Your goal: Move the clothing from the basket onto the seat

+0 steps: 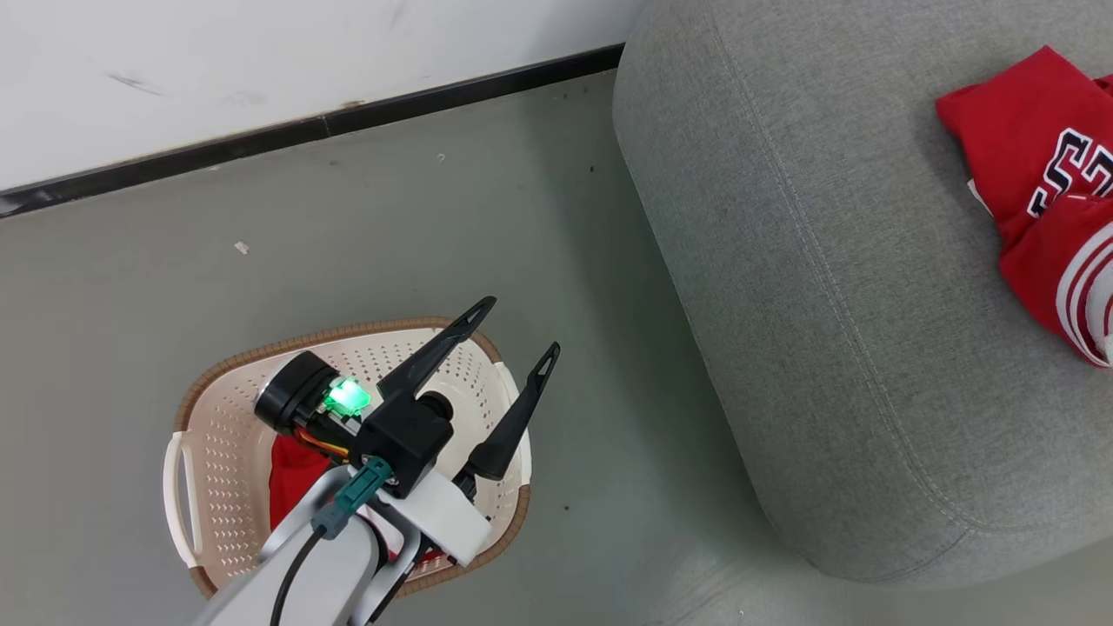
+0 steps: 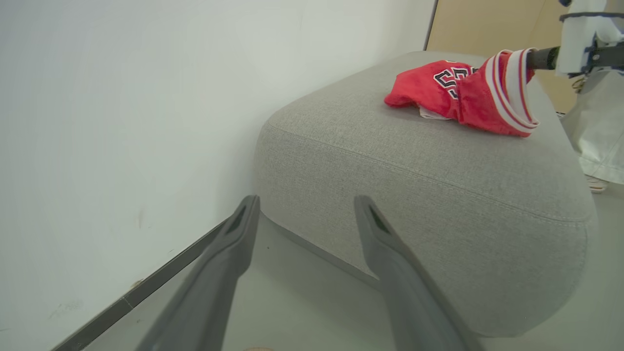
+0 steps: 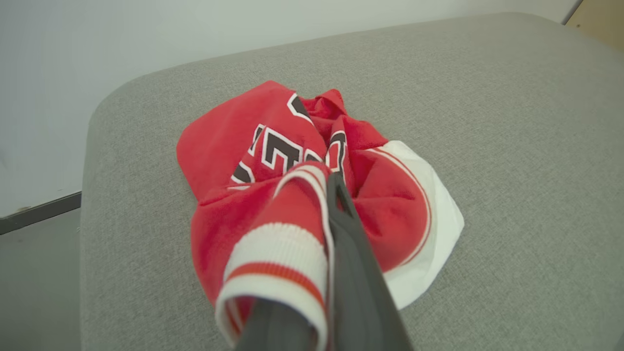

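Observation:
The cream perforated basket (image 1: 261, 352) stands on the floor at the lower left of the head view, with red clothing (image 1: 291, 474) in its bottom, partly hidden by my left arm. Above the basket's far rim my left gripper (image 1: 520, 327) is open and empty; its own view has the fingers (image 2: 229, 263) spread toward the grey seat (image 2: 414, 185). More red clothing (image 3: 273, 146), printed with dark numerals, lies crumpled on the seat (image 3: 512, 122). My right gripper (image 3: 334, 180) is shut on this garment's white-banded hem, lifting that edge slightly (image 2: 507, 83).
A white wall with a dark baseboard (image 1: 304, 130) runs behind the basket and seat. Grey floor (image 1: 435, 226) separates basket and seat. Beyond the seat's far side stand a person's pale trouser leg (image 2: 602, 131) and a tan panel (image 2: 487, 24).

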You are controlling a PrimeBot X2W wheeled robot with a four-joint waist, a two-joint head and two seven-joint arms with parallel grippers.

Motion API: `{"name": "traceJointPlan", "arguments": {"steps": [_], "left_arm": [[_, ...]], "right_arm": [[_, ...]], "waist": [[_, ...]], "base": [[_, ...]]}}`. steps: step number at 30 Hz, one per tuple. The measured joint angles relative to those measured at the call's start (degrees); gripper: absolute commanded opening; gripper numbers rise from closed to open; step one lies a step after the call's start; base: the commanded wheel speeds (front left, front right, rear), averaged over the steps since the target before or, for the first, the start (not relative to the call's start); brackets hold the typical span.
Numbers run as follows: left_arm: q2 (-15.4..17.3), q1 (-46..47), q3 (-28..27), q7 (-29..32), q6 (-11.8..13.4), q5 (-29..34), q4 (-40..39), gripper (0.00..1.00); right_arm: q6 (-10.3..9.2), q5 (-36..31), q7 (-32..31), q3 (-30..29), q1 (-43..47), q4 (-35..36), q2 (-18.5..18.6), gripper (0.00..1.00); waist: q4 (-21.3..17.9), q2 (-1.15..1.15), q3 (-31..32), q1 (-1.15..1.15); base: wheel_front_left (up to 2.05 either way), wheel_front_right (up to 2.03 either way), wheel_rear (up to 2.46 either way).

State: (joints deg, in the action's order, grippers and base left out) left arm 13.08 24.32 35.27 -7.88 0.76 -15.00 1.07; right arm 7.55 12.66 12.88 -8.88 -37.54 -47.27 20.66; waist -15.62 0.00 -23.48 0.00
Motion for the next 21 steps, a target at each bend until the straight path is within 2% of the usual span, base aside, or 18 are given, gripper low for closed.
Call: {"name": "traceJointPlan", "arguments": {"steps": [3, 4, 7, 8, 9, 17, 21], "left_arm": [[0.0, 0.0, 0.0, 0.0, -0.2, 0.0, 0.0, 1.00], [0.0, 0.0, -0.1, 0.0, -0.2, 0.0, 0.0, 1.00], [0.0, 0.0, -0.3, 0.0, -0.2, 0.0, 0.1, 1.00], [0.0, 0.0, -0.3, 0.0, -0.2, 0.0, 0.1, 1.00], [0.0, 0.0, -0.3, -0.1, -0.2, 0.0, 0.1, 1.00], [-0.2, 0.0, -0.4, -0.8, -0.2, -0.3, 0.6, 1.00], [-0.4, 0.0, -0.6, -1.4, -0.2, -0.6, 1.0, 1.00]], "right_arm": [[-0.01, -1.1, 0.8, -0.3, 0.0, -0.3, -1.0, 0.00], [0.00, -1.4, 0.8, -0.3, 0.0, -0.5, -1.3, 0.08], [-0.01, -2.1, 1.2, 0.0, 0.0, -0.7, -2.0, 0.47], [0.00, -2.6, 1.3, 0.2, 0.0, -0.6, -2.0, 0.81], [0.00, -2.9, 1.3, 0.3, 0.1, -0.6, -2.1, 1.00], [0.00, -4.7, 1.3, 1.2, 3.2, 0.9, -2.3, 1.00], [0.00, -5.4, 1.3, 1.7, 4.8, 4.3, -2.5, 1.00]], "waist": [[0.2, 0.00, -0.3, 0.00], [0.2, 0.00, -0.3, 0.00], [0.2, 0.00, -0.3, 0.00], [0.1, 0.00, -0.3, 0.00], [0.1, 0.00, -0.2, 0.00], [-0.6, 0.00, 0.6, 0.00], [-1.3, 0.00, 1.1, 0.00]], "base": [[0.00, 0.00, 0.00], [0.00, 0.00, 0.00], [0.00, 0.00, 0.00], [0.00, 0.00, 0.00], [0.00, 0.00, 0.00], [0.00, 0.00, 0.00], [0.00, 0.00, 0.00]]}}
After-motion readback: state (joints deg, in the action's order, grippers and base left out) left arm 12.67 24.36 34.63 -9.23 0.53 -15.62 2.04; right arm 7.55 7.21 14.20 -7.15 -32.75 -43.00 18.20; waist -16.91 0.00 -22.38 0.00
